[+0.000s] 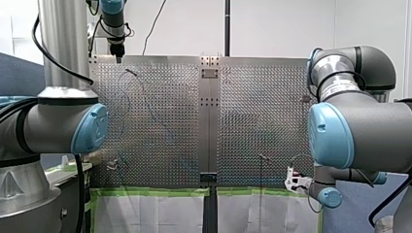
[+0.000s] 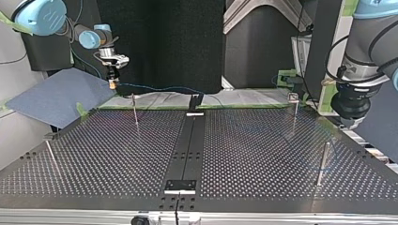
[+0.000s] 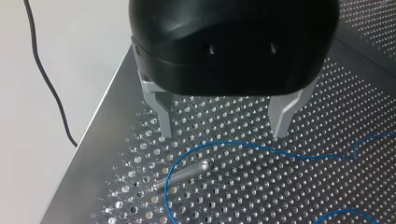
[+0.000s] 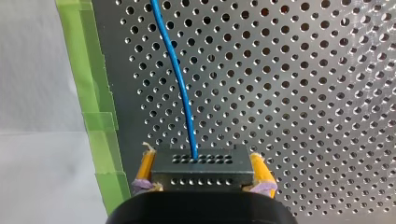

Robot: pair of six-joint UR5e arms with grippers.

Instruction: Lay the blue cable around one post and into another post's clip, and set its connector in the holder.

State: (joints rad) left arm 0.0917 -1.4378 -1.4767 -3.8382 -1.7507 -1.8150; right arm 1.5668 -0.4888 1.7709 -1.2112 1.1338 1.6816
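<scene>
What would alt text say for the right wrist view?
My right hand grips a black connector between yellow pads; a blue cable runs from it across the perforated table, beside green tape.

The left arm (image 1: 53,124) and right arm (image 1: 359,121) are built of grey tubes capped in light blue. The black left gripper (image 3: 224,135) is fitted with metal fingers (image 3: 282,119), the right gripper (image 4: 201,175) with yellow pads (image 4: 259,170).

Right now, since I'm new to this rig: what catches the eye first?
The black connector clamped in my right hand, between its yellow pads, near the table's green-taped edge, with the blue cable running ahead from it. Next, my left hand, open, with a metal post ahead that the cable curves past.
</scene>
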